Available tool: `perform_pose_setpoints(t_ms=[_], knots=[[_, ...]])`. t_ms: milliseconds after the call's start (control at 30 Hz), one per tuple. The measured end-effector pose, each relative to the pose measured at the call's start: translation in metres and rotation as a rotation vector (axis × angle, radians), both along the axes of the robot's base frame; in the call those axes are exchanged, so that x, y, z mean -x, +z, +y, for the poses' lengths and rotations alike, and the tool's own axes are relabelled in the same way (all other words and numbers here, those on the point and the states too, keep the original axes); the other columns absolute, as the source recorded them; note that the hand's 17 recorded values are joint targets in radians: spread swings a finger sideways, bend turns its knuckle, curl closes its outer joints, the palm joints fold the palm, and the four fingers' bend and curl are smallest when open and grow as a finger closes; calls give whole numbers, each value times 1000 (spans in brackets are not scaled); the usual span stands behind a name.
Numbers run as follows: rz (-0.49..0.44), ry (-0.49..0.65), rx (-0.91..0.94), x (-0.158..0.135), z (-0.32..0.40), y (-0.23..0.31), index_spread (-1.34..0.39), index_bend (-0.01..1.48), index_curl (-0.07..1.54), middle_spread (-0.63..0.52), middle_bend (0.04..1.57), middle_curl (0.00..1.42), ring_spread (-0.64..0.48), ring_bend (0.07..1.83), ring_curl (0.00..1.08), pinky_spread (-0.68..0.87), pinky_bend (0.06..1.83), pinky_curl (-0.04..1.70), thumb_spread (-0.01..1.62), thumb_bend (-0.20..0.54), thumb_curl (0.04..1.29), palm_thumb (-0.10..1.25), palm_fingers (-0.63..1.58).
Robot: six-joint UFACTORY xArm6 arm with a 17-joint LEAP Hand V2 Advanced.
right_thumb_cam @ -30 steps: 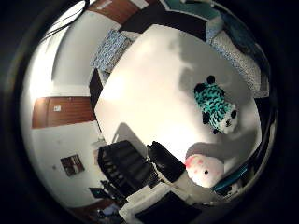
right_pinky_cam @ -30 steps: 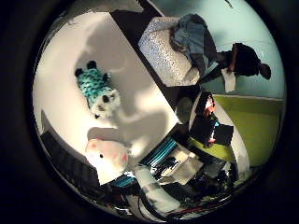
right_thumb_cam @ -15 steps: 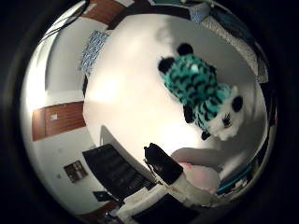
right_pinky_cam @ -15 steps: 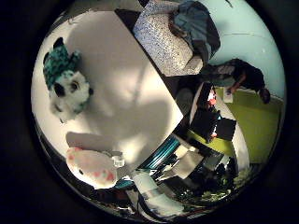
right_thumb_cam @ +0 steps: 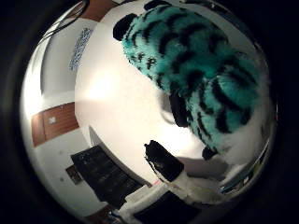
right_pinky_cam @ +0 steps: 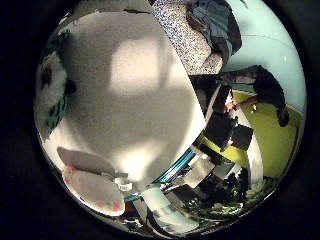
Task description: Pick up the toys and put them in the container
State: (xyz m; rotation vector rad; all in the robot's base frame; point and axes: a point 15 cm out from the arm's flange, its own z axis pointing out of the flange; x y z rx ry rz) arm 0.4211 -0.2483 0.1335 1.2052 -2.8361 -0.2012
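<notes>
Teal-and-black striped plush toy (right_thumb_cam: 205, 79) fills my thumb-side view, lying on white table (right_pinky_cam: 145, 115), v. close under palm. Pink-and-white plush (right_pinky_cam: 92, 192) sits near table edge. One black-tipped finger (right_thumb_cam: 163, 161) of hand (right_thumb_cam: 180, 179) shows; grip state: can't tell.

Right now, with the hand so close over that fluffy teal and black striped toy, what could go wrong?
1. The teal and black striped plush toy lies loose on the smooth white table, so a finger landing off-centre might push it aside rather than catch it.
2. The pale pink plush toy lies near the table's edge; a nudge could tip it off.
</notes>
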Motion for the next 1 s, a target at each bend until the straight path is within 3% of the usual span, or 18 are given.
perform_pose_setpoints(t_ms=[100, 167, 233, 300, 367, 400, 500, 600, 733, 1000], knots=[[13, 9, -8, -1, 5, -7, -73, 141, 250, 163, 291, 355, 231, 555, 263, 508, 740, 234, 1151, -15, 320, 529, 206], [18, 14, -10, -1, 7, -10, -93, 148, 247, 63, 396, 392, 116, 661, 290, 435, 726, 219, 1141, -10, 331, 572, 349], [31, 21, -10, 2, 8, -10, -155, 191, 253, -13, 543, 444, -6, 777, 320, 290, 708, 199, 1126, 26, 351, 675, 618], [52, 34, -2, 6, 6, -10, -279, 197, 283, -136, 669, 514, -188, 981, 381, -77, 834, 221, 1059, 31, 402, 782, 1007], [71, 49, 8, 9, 3, -8, -367, 335, 375, -208, 783, 602, -258, 1066, 461, -229, 978, 300, 935, 8, 461, 853, 1142], [64, 54, 16, 8, 3, -4, -392, 471, 443, -232, 844, 650, -274, 1107, 493, -255, 1059, 342, 903, 4, 489, 897, 1186], [11, 60, 50, 0, -2, 25, -410, 795, 624, -270, 994, 782, -282, 1243, 581, -260, 1247, 450, 882, 1, 552, 994, 1128], [-60, 73, 89, -7, -6, 62, -372, 1021, 784, -279, 1153, 911, -280, 1332, 670, -229, 1356, 562, 869, -6, 621, 1051, 1021], [-104, 81, 117, -5, -4, 101, -333, 1132, 876, -273, 1239, 997, -280, 1393, 751, -203, 1432, 676, 784, -14, 698, 1077, 935], [-58, 156, 80, 9, 34, 175, -284, 1229, 942, -253, 1331, 1058, -278, 1451, 847, -165, 1437, 869, 691, -17, 791, 1073, 835]])
